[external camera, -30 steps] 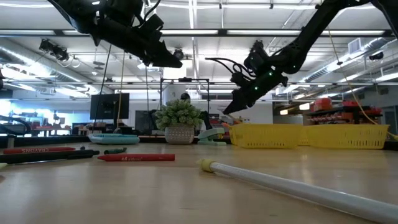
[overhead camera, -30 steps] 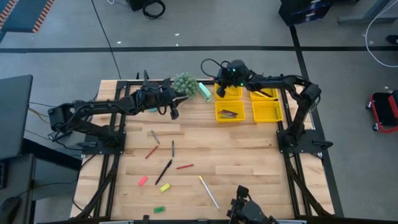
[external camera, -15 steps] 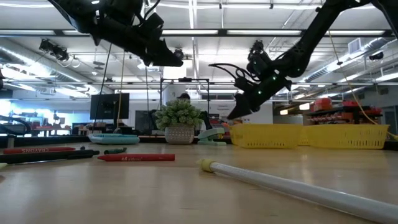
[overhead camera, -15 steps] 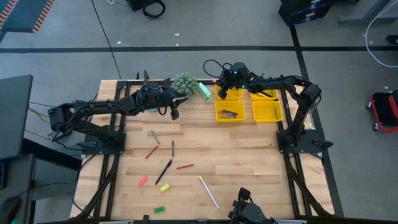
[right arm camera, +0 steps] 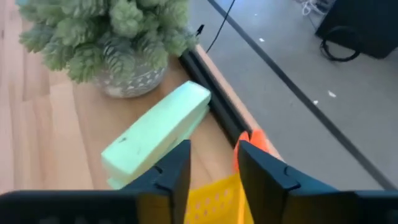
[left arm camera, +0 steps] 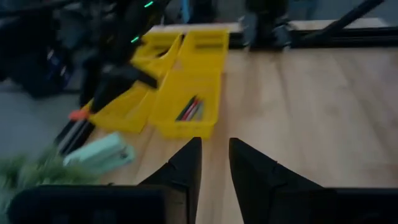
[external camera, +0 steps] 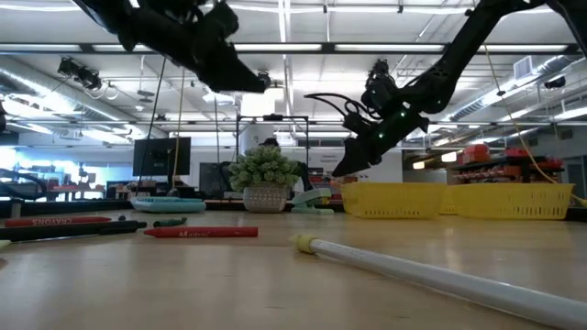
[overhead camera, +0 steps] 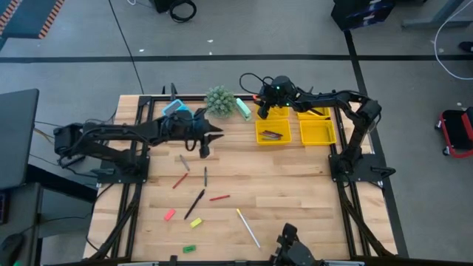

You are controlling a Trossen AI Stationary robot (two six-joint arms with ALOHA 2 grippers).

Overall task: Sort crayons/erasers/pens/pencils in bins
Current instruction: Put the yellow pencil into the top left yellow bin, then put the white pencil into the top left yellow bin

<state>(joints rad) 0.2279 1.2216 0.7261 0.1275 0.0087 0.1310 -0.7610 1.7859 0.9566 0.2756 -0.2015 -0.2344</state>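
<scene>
Right tool (overhead camera: 264,111), fingers parted with nothing between them, hangs over the bins' (overhead camera: 272,134) 10 o'clock corner; any later release is best made squarely above one bin; left tool (overhead camera: 205,146) empty, slightly parted.

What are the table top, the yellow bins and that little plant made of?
The table looks like pale wood: plank seams and grain show, with a dull finish. The bins look like plastic: uniform bright yellow, with thin walls pierced in a fine grid. The plant looks artificial, probably plastic, with stiff, evenly shaped grey-green sprigs; its pot has a speckled grey surface, perhaps ceramic or stone.
</scene>
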